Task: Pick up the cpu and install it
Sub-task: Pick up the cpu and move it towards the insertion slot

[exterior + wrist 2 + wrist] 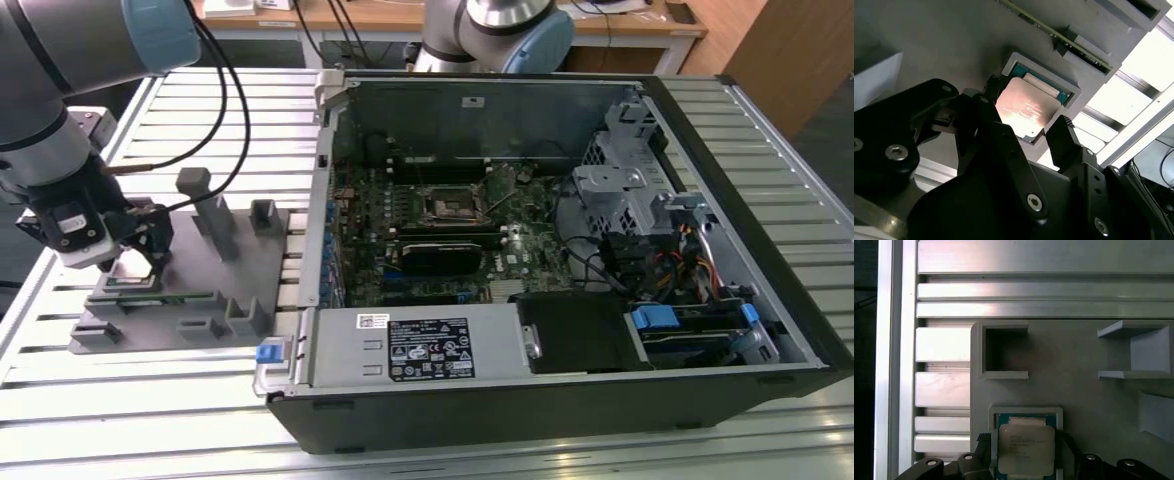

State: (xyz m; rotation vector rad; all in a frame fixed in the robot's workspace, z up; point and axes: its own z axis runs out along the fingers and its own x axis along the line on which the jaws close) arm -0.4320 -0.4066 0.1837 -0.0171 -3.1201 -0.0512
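End effector (1027, 107) spread wide, fingers (1064, 140) straddling cpu (1024, 114) in fixture pocket (1074, 93).

In the first wrist view, the cpu (1025, 450), lying in a pocket of the grey fixture (1079, 390), runs past the picture's edge. So do the fingers (984, 445) on either side of it. In the second wrist view, one finger hides part of the cpu.

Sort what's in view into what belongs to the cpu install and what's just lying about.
Job in hand: cpu, lying in its pocket of the grey fixture; open claw straddling it; silver socket frame in the open computer case.
Lying about: black rectangular module; labelled power supply; drive cage; slatted table.
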